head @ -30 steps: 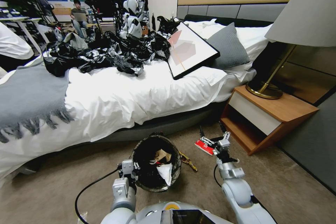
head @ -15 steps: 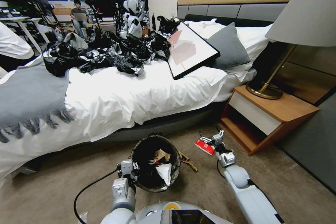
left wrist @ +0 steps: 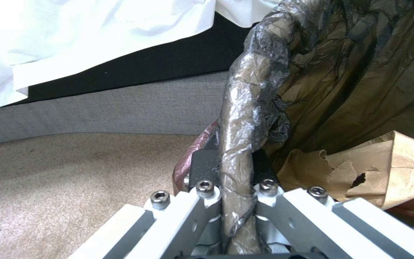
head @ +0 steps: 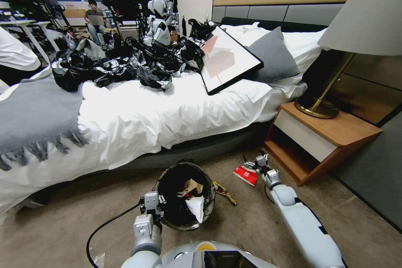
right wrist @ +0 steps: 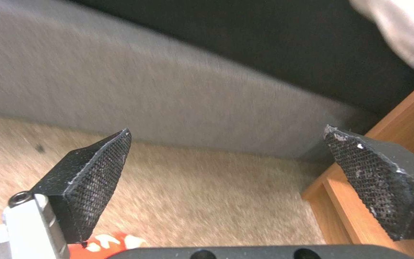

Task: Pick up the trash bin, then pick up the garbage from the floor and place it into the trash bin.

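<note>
The trash bin [head: 167,217], with a black liner over its rim, is held tilted over the carpet in front of me. My left gripper [head: 158,203] is shut on its left rim; in the left wrist view the liner-wrapped rim [left wrist: 238,144] runs between the fingers. Brown paper [left wrist: 360,165] and a white scrap [head: 196,207] lie inside. A red wrapper [head: 246,175] lies on the floor by the nightstand. My right gripper [head: 254,160] hovers just beyond it, open and holding nothing [right wrist: 231,180], with the wrapper's red edge [right wrist: 106,242] below its fingers. A yellow-brown wrapper [head: 224,191] lies right of the bin.
The wooden nightstand [head: 322,140] with a lamp [head: 318,106] stands close on the right of the right gripper. The bed [head: 167,113] with its grey base runs across ahead, carrying black plastic sheeting [head: 125,63] and a framed picture [head: 228,58]. Open carpet lies at left.
The right arm has stretched forward, carrying its open gripper away from me past the red wrapper, toward the bed base and nightstand. The left gripper holds the bin's rim as before.
</note>
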